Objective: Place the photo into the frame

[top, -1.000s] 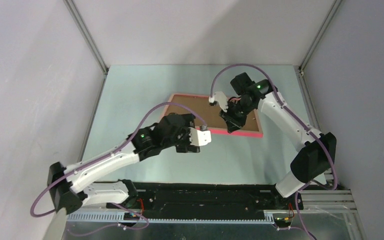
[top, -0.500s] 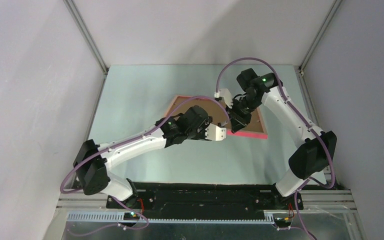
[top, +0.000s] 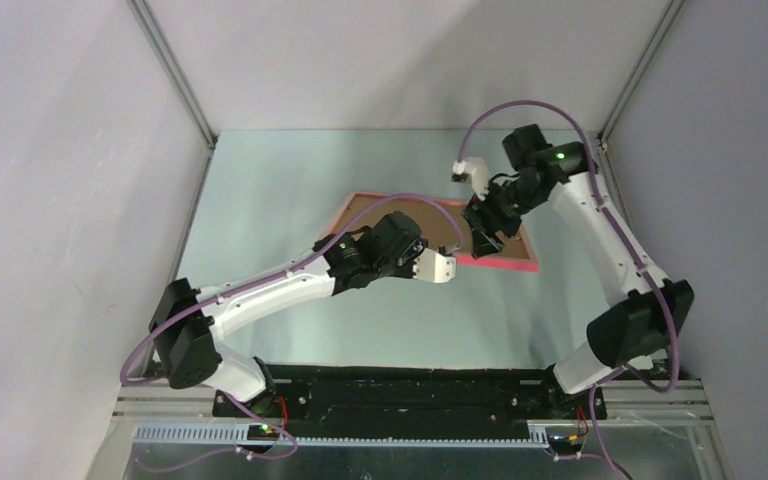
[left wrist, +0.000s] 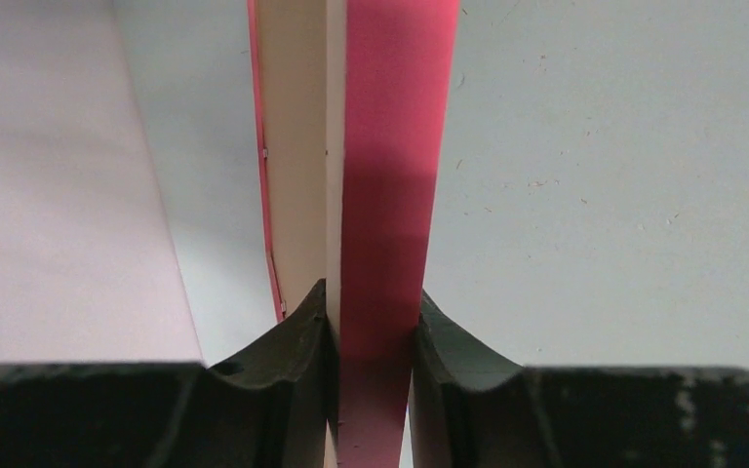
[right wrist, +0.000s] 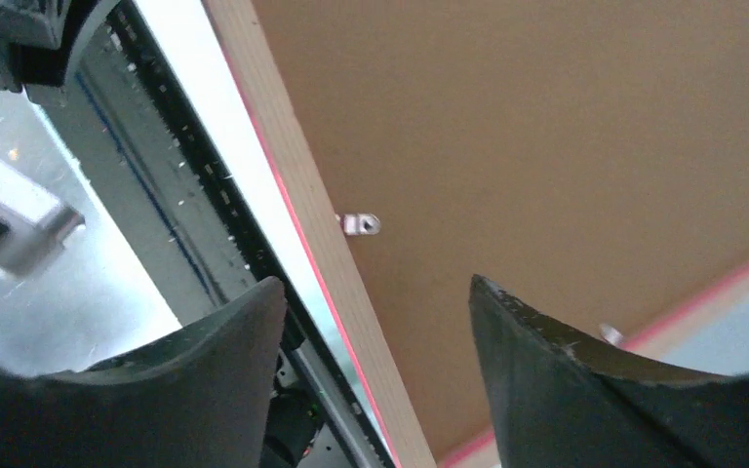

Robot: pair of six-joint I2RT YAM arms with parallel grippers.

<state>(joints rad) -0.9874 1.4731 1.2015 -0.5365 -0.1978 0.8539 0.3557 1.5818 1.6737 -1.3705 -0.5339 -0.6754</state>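
Robotics lab, by every sign: a closed test cell, not a home or a shop. Boxed in by plain grey panels (top: 50, 150) at left, back and right, joined by bare metal posts (top: 175, 75) slanting in from the upper corners. Pale table (top: 260, 190) in the centre. Along the bottom edge, a black base plate (top: 410, 392) and a slotted metal rail (top: 360, 432). Bolted there, left arm (top: 260, 298) and right arm (top: 600, 235), purple cables (top: 520, 103) looping overhead.
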